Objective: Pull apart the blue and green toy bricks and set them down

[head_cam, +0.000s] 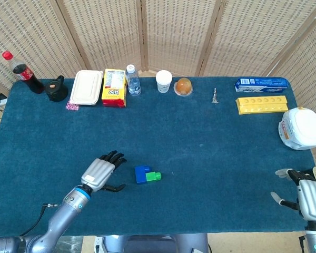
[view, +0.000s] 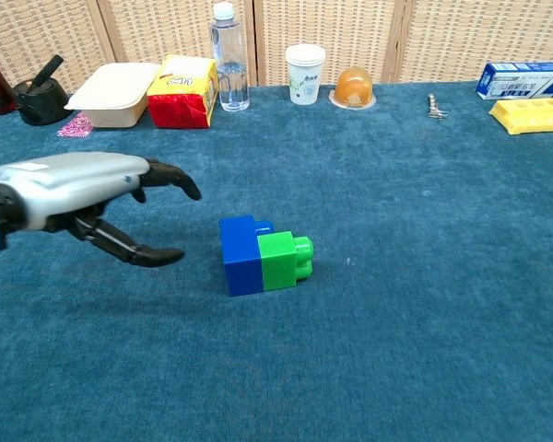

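Observation:
A blue brick (head_cam: pixel 142 174) and a green brick (head_cam: pixel 155 176) lie joined on the blue table cloth, blue on the left (view: pixel 239 255), green on the right (view: pixel 280 259). My left hand (head_cam: pixel 99 173) hovers just left of the blue brick, fingers apart and empty; the chest view shows that left hand (view: pixel 85 197) with fingers pointing at the bricks, a short gap away. Far off at the table's front right corner sits my right hand (head_cam: pixel 309 196), its fingers spread and holding nothing. It does not appear in the chest view.
Along the back edge stand a cola bottle (head_cam: pixel 23 73), black pot (head_cam: pixel 56 89), white box (head_cam: pixel 86 87), yellow packet (head_cam: pixel 114 87), water bottle (head_cam: pixel 132 80), paper cup (head_cam: pixel 164 81) and orange cup (head_cam: pixel 183 87). A yellow tray (head_cam: pixel 262 104), blue box (head_cam: pixel 260 83) and white container (head_cam: pixel 301 128) occupy the right.

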